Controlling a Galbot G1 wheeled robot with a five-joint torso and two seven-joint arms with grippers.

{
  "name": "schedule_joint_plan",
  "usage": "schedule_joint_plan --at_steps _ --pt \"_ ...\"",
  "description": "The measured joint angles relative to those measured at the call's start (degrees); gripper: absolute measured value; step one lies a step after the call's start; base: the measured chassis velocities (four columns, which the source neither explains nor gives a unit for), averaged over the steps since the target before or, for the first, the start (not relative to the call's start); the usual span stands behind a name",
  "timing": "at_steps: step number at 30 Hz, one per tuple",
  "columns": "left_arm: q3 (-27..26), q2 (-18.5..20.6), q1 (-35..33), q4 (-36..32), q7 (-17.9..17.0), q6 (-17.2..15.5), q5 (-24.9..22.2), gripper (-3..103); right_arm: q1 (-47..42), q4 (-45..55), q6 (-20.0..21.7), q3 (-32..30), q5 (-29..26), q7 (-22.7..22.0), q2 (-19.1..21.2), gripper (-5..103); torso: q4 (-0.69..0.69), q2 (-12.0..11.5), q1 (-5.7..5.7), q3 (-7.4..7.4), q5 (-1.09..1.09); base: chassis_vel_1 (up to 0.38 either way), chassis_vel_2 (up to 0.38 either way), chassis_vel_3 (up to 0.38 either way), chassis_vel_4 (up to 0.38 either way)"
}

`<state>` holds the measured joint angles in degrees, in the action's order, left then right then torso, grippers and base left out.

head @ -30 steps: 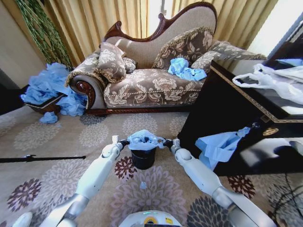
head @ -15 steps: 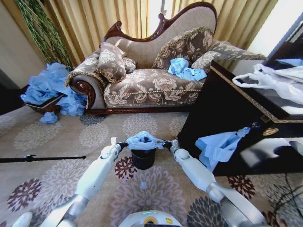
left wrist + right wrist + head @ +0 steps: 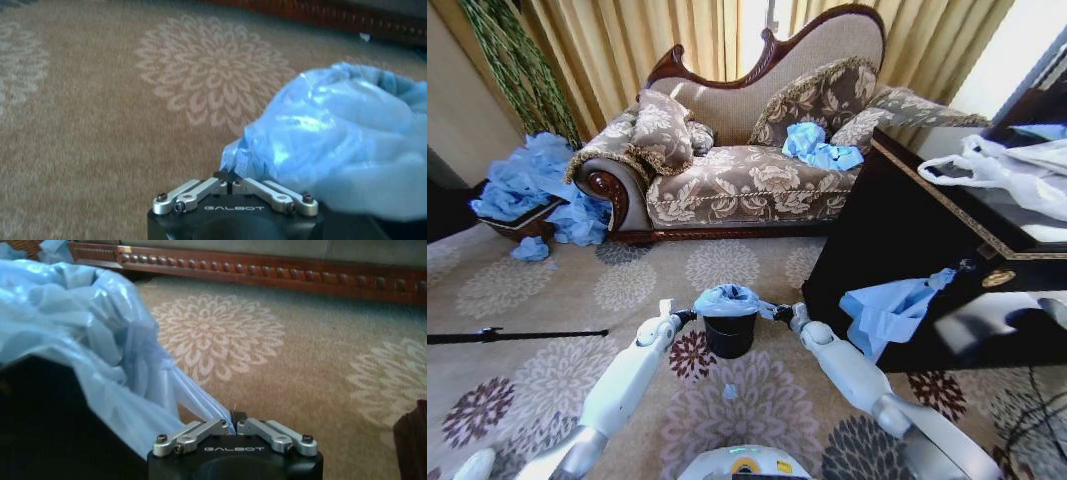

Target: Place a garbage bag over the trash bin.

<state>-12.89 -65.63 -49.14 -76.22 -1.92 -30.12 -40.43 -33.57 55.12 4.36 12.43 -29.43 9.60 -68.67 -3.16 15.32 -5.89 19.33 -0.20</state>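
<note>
Head view: both grippers stretch the garbage bag (image 3: pixel 726 298) over the trash bin (image 3: pixel 730 335).
Left gripper (image 3: pixel 685 316) and right gripper (image 3: pixel 772 312), either side of the bin's rim, are clamped on opposite bag edges, apparently to spread its mouth.

Floral sofa (image 3: pixel 747 170) against gold curtains (image 3: pixel 627 40), blue plastic bundle (image 3: pixel 819 146) on seat. Heap of blue bags (image 3: pixel 532 185) left of sofa. Dark table (image 3: pixel 947 240) right, white bags (image 3: pixel 1007 170) on top. Patterned carpet (image 3: pixel 527 300) underfoot.

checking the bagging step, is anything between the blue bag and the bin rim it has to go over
Nothing visible is. The garbage bag sits right on top of the trash bin, pinched by the left gripper and right gripper at opposite sides.
</note>
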Motion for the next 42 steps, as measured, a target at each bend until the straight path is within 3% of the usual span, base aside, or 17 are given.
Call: schedule_joint_plan --at_steps 9,22,28,32,34,35,39,40,42 --pt "-1.58 1.05 -5.40 -6.86 -0.13 -0.50 0.75 0 -4.72 10.13 1.84 0.95 -1.10 -1.72 5.11 0 -0.01 0.00 0.00 0.00 0.00 0.000 0.000 0.000 0.000" --pt "-1.64 0.93 -8.70 -9.50 0.92 -0.41 3.26 0 -10.30 13.81 1.81 -0.27 -1.06 -4.19 5.06 0 -0.01 0.00 0.00 0.00 -0.01 0.000 0.000 0.000 0.000" --pt "-1.92 1.30 -7.66 -11.12 -2.69 2.87 1.18 -2 -10.59 14.09 1.78 -0.62 -1.36 -5.19 4.78 0 -0.01 0.00 0.00 0.00 -0.01 0.000 0.000 0.000 0.000" --pt "-1.97 1.39 -6.08 -11.30 -3.48 3.72 -1.69 8 -10.23 13.94 1.75 -0.74 -1.37 -5.20 4.45 0 0.00 0.00 0.00 0.00 0.00 0.000 0.000 0.000 0.000" --pt "-2.27 1.38 -3.63 -12.05 -4.19 3.14 -7.72 19 -10.23 13.90 1.71 -0.74 -1.33 -5.20 3.90 0 -0.01 0.00 -0.01 0.01 0.00 0.000 0.000 0.000 0.000" --pt "-2.27 1.38 -3.63 -12.05 -4.19 3.14 -7.72 19 -10.23 13.90 1.71 -0.74 -1.33 -5.20 3.90 0 -0.01 0.00 -0.01 0.01 0.00 0.000 0.000 0.000 0.000" --pt "-2.42 1.11 -1.29 -12.74 -5.71 0.63 -14.18 41 -10.76 13.97 1.66 -0.41 -1.21 -5.28 3.17 0 -0.02 0.00 -0.01 0.00 0.01 0.000 0.000 0.000 0.000" --pt "-2.42 1.11 -1.29 -12.74 -5.71 0.63 -14.18 41 -10.76 13.97 1.66 -0.41 -1.21 -5.28 3.17 0 -0.02 0.00 -0.01 0.00 0.01 0.000 0.000 0.000 0.000" --pt "-2.50 0.88 -1.17 -13.06 -7.42 -1.38 -14.22 52 -10.81 14.50 1.67 0.09 -1.30 -5.66 3.00 0 -0.02 0.00 -0.01 0.01 0.00 0.000 0.000 0.000 0.000"
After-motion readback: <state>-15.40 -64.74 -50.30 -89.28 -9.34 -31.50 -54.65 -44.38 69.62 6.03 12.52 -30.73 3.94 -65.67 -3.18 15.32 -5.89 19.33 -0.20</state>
